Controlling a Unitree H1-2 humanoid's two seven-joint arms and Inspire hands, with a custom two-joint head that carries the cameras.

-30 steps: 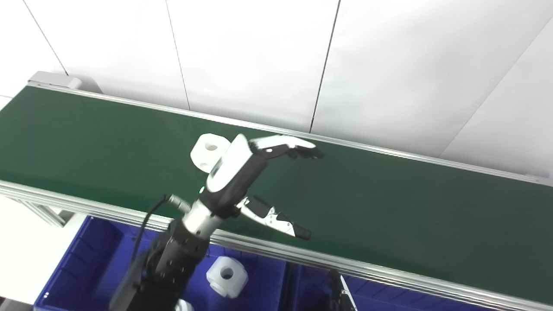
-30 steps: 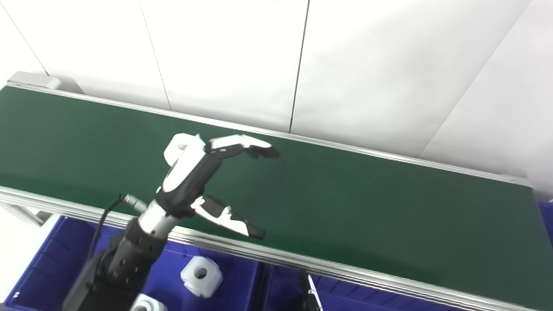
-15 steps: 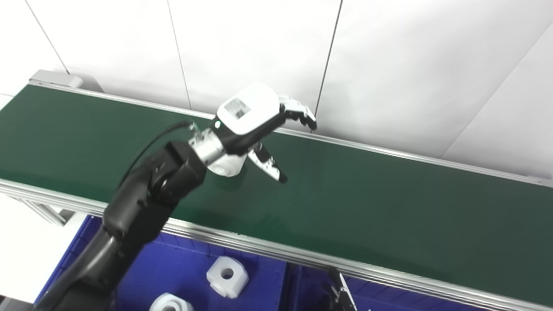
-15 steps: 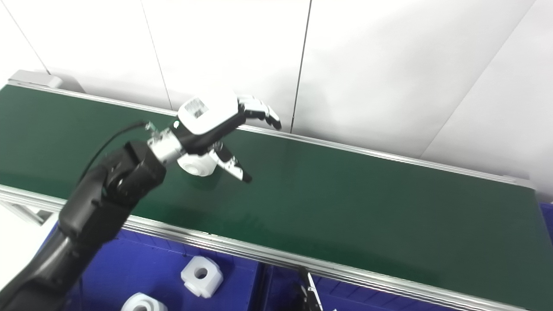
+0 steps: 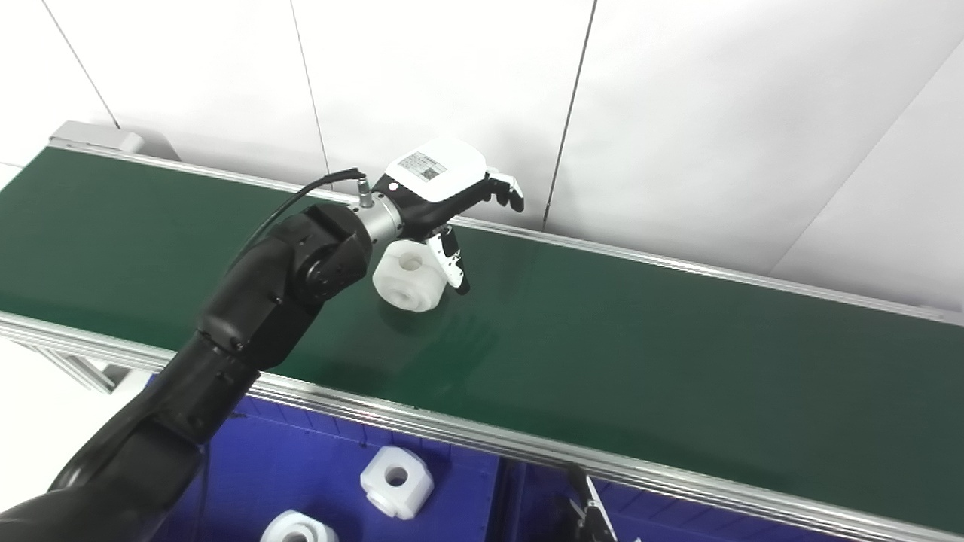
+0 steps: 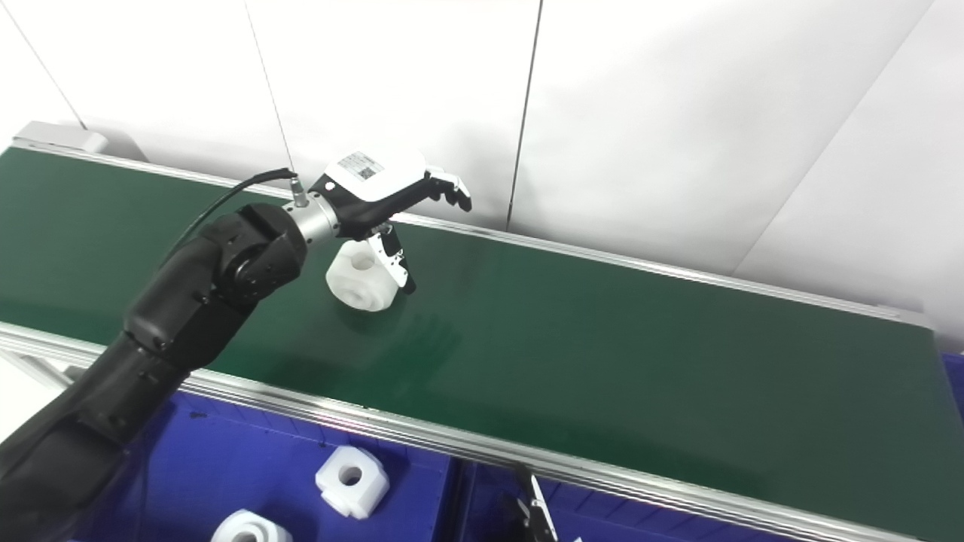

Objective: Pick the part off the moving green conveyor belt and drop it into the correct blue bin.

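Observation:
A white block-shaped part with a round hole (image 5: 407,277) lies on the green conveyor belt (image 5: 640,354), toward its far edge. My left hand (image 5: 444,184) hovers just above and behind it, palm down and partly open. The fingers curl out past the belt's far rail and the thumb (image 5: 454,263) hangs down against the part's right side. The part rests on the belt and also shows in the right eye view (image 6: 360,275). Only a thin black and white tip (image 5: 591,516) shows at the bottom edge, probably my right hand.
A blue bin (image 5: 324,452) below the belt's near rail holds two white parts (image 5: 397,482) (image 5: 297,528). A second blue bin (image 5: 678,519) lies to its right. A white panelled wall stands right behind the belt's far rail (image 5: 678,267).
My left hand swung from the belt's near side down and across to its far side, above the part. The part has ridden a little to the right on the belt.

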